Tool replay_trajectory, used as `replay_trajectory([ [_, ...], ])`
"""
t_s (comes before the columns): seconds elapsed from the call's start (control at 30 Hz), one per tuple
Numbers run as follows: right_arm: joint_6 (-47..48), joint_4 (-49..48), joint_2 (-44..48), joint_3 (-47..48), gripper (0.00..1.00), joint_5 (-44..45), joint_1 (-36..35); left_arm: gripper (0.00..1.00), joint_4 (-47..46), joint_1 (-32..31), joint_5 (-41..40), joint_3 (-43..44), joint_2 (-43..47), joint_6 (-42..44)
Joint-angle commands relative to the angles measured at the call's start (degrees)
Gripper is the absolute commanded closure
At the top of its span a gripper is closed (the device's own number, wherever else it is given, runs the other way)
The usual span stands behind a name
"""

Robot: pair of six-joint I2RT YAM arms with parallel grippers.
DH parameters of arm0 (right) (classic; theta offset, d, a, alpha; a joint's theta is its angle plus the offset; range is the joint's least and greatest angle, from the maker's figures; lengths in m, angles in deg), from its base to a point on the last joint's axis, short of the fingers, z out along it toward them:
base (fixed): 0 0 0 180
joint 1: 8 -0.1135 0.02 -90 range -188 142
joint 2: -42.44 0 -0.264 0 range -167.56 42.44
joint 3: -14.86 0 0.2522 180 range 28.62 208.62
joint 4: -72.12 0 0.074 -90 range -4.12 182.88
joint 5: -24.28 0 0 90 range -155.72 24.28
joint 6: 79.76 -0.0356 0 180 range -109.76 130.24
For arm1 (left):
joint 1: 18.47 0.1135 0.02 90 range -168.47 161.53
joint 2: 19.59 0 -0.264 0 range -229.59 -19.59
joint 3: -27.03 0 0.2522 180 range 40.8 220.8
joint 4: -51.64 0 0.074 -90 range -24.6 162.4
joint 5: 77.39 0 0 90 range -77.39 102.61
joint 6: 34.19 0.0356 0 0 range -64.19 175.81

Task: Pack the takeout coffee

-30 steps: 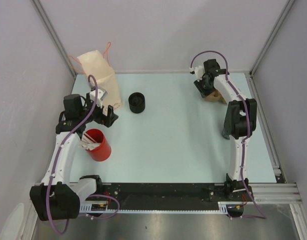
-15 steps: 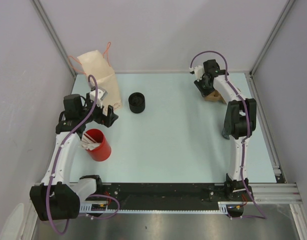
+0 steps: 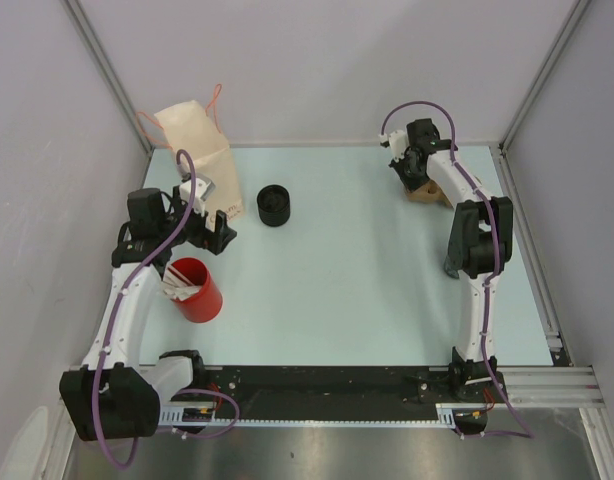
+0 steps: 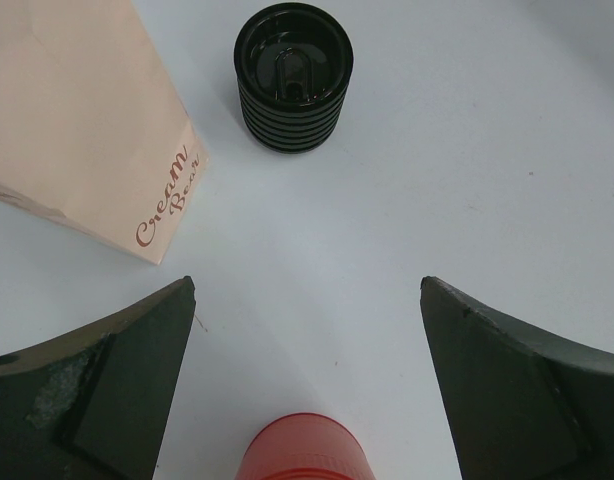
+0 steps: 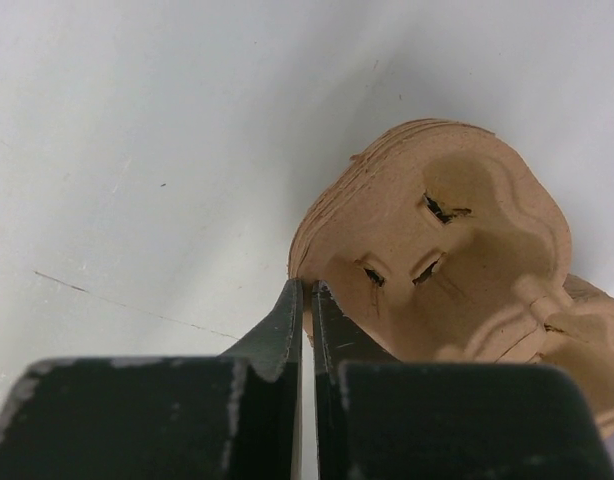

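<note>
A stack of black cup lids stands on the table beside a tan paper bag (image 3: 197,150) (image 4: 77,120) printed "Cream Bear". My left gripper (image 3: 215,232) (image 4: 307,285) hovers wide open just in front of the bag and lids, holding nothing. At the far right, my right gripper (image 3: 412,170) (image 5: 309,285) is shut, its tips pinching the near rim of a brown moulded cardboard cup carrier (image 3: 425,192) (image 5: 457,260).
A red cup (image 3: 197,290) (image 4: 302,450) holding wooden stirrers stands at the near left, right under my left wrist. Grey walls enclose the table on three sides, and the carrier lies close to the back right corner.
The right jaws have closed down onto the carrier's rim. The left arm, bag, lids and red cup have not moved.
</note>
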Motion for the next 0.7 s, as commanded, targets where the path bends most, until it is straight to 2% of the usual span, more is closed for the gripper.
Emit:
replay_trajectory([
  [0.0, -1.7, -1.1, -0.2, 0.3, 1.00, -0.1, 0.0, 0.01, -1.7, 0.3, 1.2, 0.0, -0.1, 1.1],
  [0.17, -5.1, 0.8, 0.5, 3.3, 1.00, -3.8, 1.3, 0.01, -1.7, 0.3, 1.4, 0.1, -0.2, 1.1],
  [0.47, -13.6, 4.1, 1.0, 8.1, 1.00, -16.0, 6.7, 0.00, -1.6, 0.3, 1.6, 0.1, 0.0, 1.0],
  [0.53, -13.6, 3.8, 1.6, 7.7, 1.00, -14.4, 6.9, 0.01, -1.5, 0.3, 1.6, 0.2, 0.0, 1.0],
  [0.6, -12.2, 0.3, 3.3, 4.3, 1.00, -5.4, 5.3, 0.00, -1.5, 0.4, 1.7, 0.2, 0.1, 1.0],
  [0.67, -11.8, -2.3, 4.4, 1.9, 1.00, -1.5, 4.7, 0.00, -1.4, 0.3, 1.6, 0.2, 0.1, 1.0],
])
